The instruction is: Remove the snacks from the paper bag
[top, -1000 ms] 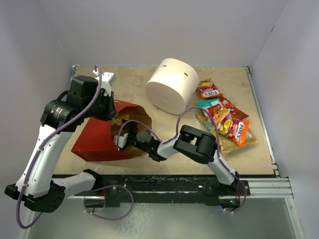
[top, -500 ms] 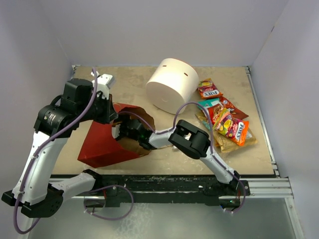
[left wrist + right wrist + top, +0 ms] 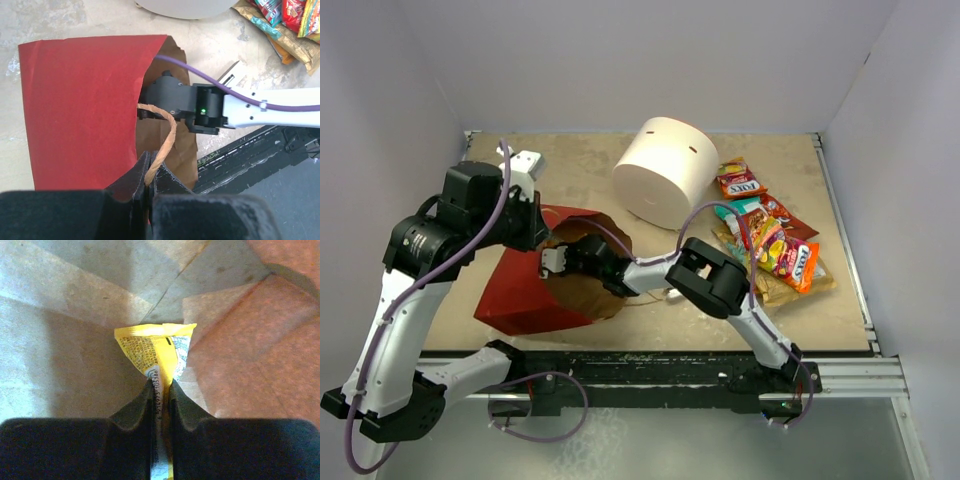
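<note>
On the left of the table (image 3: 580, 175), a red bag (image 3: 515, 290) lies on its side, mouth open to the right.
Its brown lining shows at the mouth, and a white cylinder (image 3: 662, 170) stands on the far middle of the table, just beyond it. The right gripper (image 3: 161, 390) reaches deep into the bag from the right, its fingers closed tight on the edge of a yellow packet (image 3: 152, 347) that rests against the brown paper inside. The left gripper (image 3: 150, 167) sits above the bag's mouth, fingers pinched shut on the twine handle (image 3: 167, 137), which loops up from them. The other snacks (image 3: 770, 240) lie out of the bag in a loose heap on the right of the table, well apart from it: red, orange, teal and yellow packets overlapping.
</note>
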Controlling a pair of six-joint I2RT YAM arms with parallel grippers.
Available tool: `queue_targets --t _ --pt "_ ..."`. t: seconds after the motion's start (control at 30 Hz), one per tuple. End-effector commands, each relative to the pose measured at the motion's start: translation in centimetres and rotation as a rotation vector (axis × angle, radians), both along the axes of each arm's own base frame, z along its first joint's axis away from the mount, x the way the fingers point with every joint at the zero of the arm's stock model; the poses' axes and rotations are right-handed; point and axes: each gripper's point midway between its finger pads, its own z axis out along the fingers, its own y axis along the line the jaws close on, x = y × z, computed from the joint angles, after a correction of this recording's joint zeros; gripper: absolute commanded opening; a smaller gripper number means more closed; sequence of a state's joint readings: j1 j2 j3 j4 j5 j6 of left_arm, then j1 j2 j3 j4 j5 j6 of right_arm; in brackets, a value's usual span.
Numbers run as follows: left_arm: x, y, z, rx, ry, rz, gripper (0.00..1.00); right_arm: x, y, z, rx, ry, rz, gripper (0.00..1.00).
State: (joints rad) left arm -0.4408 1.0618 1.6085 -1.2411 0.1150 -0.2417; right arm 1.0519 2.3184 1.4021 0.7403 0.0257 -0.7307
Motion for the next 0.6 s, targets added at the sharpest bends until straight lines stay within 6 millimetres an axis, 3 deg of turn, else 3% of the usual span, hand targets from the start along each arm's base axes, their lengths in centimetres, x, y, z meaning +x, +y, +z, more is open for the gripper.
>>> queue_targets --t 0.0,0.13,0.23,0.4,0.57 --pt "0.8 0.7 1.5 -0.010 -0.060 0.064 0.00 -0.5 -0.2 8.4 0.173 -0.035 -0.033 0.13" --pt "1.0 1.1 1.7 -0.019 -0.067 0.112 0.00 -3.1 -1.0 10.1 0.220 0.007 0.009 0.10" --pt "1.2 1.2 2.0 -0.043 -0.076 0.146 0.00 -5.6 -1.9 10.2 0.243 0.088 0.058 0.08" --pt "1.4 0.8 2.2 -0.099 -0.083 0.178 0.00 -9.8 -3.5 12.7 0.309 0.255 0.155 0.04" --pt "1.9 0.3 2.8 -0.159 -0.107 0.193 0.00 -11.6 -7.1 15.3 0.376 0.369 0.092 0.03"
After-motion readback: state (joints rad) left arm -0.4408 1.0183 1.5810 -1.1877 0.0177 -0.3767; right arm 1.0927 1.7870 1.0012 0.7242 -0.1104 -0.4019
